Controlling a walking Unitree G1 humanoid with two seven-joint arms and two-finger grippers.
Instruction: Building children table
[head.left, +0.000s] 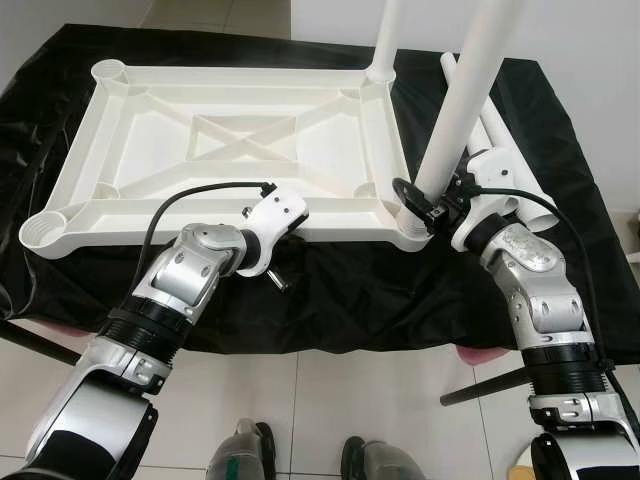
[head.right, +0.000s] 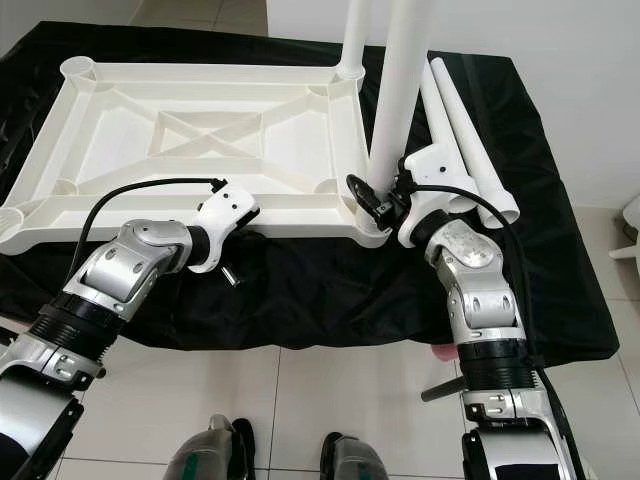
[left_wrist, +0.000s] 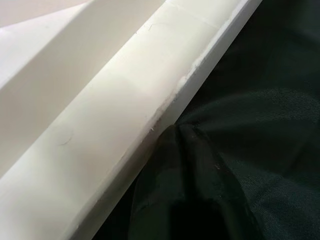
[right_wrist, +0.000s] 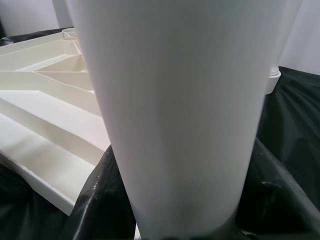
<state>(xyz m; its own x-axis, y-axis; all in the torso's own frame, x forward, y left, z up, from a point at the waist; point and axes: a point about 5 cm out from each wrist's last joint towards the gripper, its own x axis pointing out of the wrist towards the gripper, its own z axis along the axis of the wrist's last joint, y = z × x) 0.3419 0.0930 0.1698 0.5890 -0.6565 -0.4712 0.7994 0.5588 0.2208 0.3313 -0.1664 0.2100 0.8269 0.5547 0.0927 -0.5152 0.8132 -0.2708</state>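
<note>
A white tabletop (head.left: 150, 215) lies upside down on a black cloth (head.left: 360, 290). One white leg (head.left: 392, 30) stands in its far right corner socket. A second white leg (head.left: 465, 90) stands tilted in the near right corner socket (head.left: 410, 228), and my right gripper (head.left: 432, 207) is shut on it low down. In the right wrist view this leg (right_wrist: 180, 110) sits between the black fingers (right_wrist: 97, 200). My left gripper (head.left: 285, 222) rests at the tabletop's near rim (left_wrist: 100, 165), its tip hidden.
Two spare white legs (head.left: 525, 185) lie on the cloth to the right of my right gripper. Corner sockets stand open at near left (head.left: 45, 232) and far left (head.left: 110, 70). My feet (head.left: 300, 460) are on the tiled floor below the cloth's front edge.
</note>
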